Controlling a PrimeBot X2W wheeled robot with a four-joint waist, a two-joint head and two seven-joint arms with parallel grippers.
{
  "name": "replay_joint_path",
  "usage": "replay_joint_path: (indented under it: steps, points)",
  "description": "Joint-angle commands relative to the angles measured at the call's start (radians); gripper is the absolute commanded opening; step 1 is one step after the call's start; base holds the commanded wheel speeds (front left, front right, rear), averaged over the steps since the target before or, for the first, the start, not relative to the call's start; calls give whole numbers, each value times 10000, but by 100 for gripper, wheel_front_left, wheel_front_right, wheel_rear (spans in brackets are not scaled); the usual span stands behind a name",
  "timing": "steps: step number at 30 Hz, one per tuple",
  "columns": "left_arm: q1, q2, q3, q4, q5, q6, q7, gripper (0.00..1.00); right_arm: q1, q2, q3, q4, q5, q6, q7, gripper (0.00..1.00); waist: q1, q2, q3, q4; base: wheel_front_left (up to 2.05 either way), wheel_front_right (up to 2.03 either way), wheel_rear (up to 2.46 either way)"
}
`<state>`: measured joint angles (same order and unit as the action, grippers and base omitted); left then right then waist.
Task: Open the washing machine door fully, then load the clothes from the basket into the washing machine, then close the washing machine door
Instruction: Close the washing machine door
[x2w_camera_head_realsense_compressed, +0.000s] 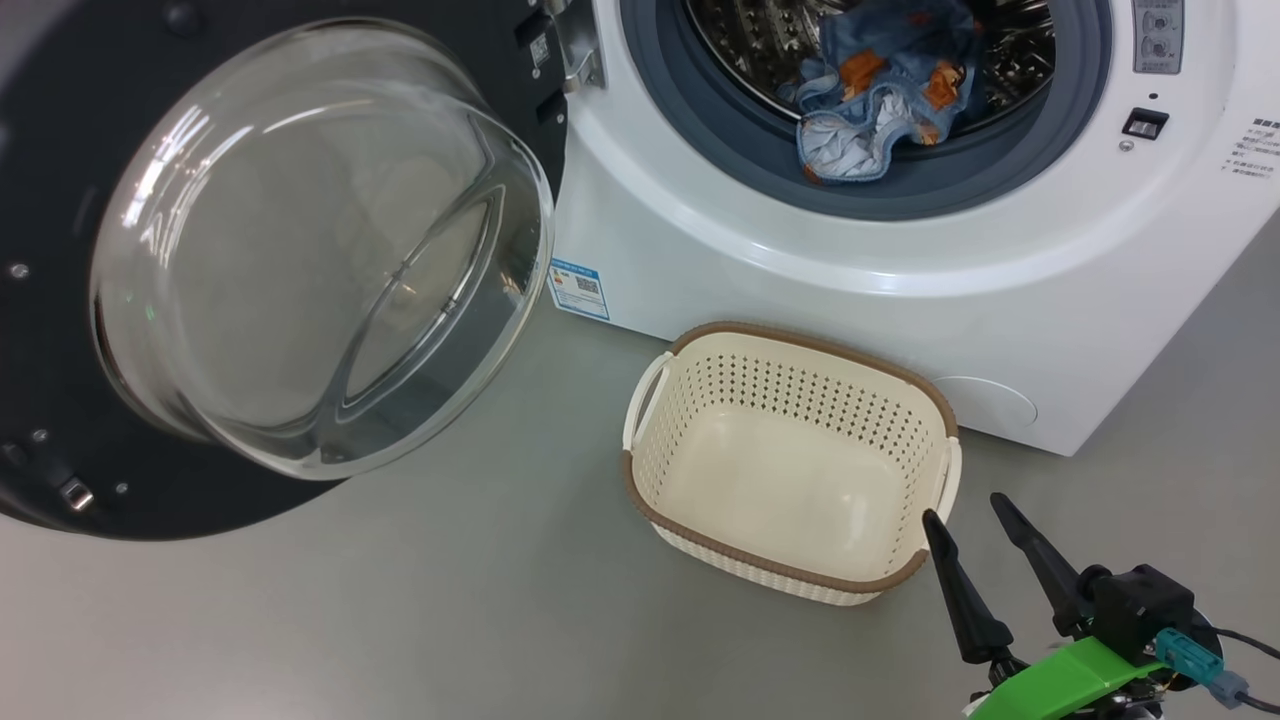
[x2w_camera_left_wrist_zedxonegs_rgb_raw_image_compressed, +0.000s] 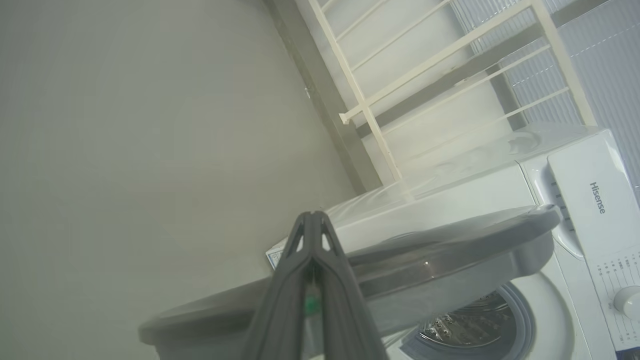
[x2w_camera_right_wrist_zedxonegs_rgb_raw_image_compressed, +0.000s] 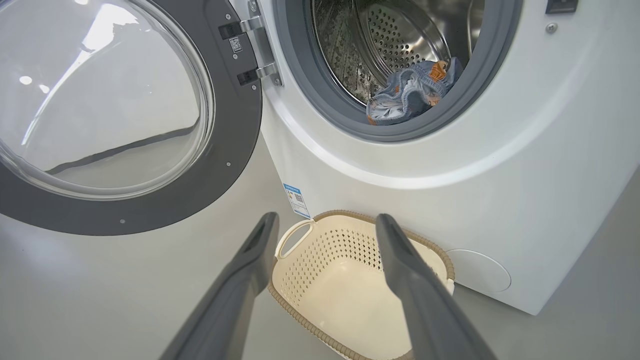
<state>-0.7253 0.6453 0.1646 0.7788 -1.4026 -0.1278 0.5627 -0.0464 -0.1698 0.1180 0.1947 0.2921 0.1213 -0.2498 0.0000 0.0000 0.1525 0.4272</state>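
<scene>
The right claw (x2w_camera_head_realsense_compressed: 963, 507) hangs open with nothing between its 2 fingers, just beside the near right corner of the basket (x2w_camera_head_realsense_compressed: 800, 345), fingers pointing up toward the machine. The left claw (x2w_camera_left_wrist_zedxonegs_rgb_raw_image_compressed: 312, 216) is pressed shut on nothing, its tip in front of the outer face of the door (x2w_camera_head_realsense_compressed: 300, 250); whether it touches, I cannot tell.

The basket stands on the floor (x2w_camera_head_realsense_compressed: 400, 620) close against the front of the washing machine (x2w_camera_head_realsense_compressed: 800, 270), and it is empty. The clothes (x2w_camera_head_realsense_compressed: 880, 90) lie bunched in the drum (x2w_camera_right_wrist_zedxonegs_rgb_raw_image_compressed: 400, 45), low and right at the front, with a pale fold drooping onto the rubber seal (x2w_camera_head_realsense_compressed: 700, 130).

So loading looks done and closing is likely what remains. The door stands swung wide to the left on its hinge (x2w_camera_head_realsense_compressed: 580, 50). It should handle as stiff and fairly heavy; its bulging glass is smooth and probably slippery. The black rim on the side far from the hinge is the better place to push. The clothes are soft and light, and that drooping fold could get pinched.
</scene>
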Motion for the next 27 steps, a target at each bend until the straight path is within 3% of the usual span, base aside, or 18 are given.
replay_joint_path:
  steps: [1,8,16,27]
  points:
    - [-321,742,234,-97,-174,-28,304,0,-229,-98,247,-265,-120,94,-120,100,0,0,30,-11,0,0,0]
    - [-196,504,96,-72,-743,-28,1369,0,-283,-202,244,-272,-124,94,-120,100,0,0,103,-23,0,0,0]
    - [14,331,-61,-376,-950,-28,1874,0,-307,-234,282,-251,-119,94,-120,100,0,0,72,-48,0,0,0]
    - [696,170,-530,-1954,-1466,-28,3552,0,-244,-156,258,-209,-137,94,-120,100,0,0,-178,-150,0,0,0]
